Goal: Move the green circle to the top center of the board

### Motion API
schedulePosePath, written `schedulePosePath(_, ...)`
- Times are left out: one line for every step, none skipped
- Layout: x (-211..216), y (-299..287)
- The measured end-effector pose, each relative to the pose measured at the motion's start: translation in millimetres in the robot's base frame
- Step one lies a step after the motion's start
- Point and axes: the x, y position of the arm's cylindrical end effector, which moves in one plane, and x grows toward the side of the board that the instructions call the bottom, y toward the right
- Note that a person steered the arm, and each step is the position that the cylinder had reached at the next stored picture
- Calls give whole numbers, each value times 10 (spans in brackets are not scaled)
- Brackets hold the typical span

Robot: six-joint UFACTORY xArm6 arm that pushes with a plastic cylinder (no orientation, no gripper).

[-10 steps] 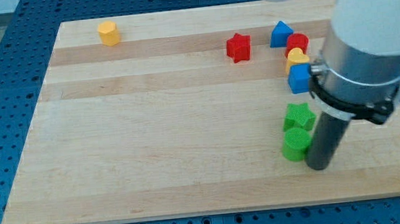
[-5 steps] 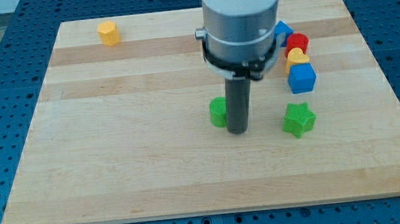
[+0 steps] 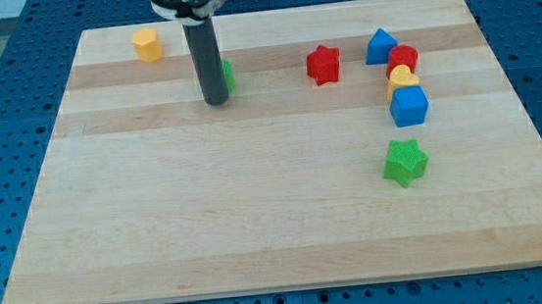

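Green circle in board's upper part, left of centre, mostly hidden behind rod. My tip touching it at its 7 o'clock, holding nothing. Red star at 3 o'clock, well apart.

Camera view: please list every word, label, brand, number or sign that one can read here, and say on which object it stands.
None: no text, number, brand or sign can be read anywhere in the camera view.
The wooden board shows only grain.
The blocks are plain coloured, for example the red star and the green star.
The dark rod ending in my tip, beside the mostly hidden green circle, has no marking.
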Motion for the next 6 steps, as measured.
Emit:
schedulePosePath(-346,-1)
schedulePosePath(-613,-26)
schedulePosePath(-662,-437)
schedulePosePath(-838,-211)
schedulePosePath(-1048,260)
schedulePosePath(-1050,637)
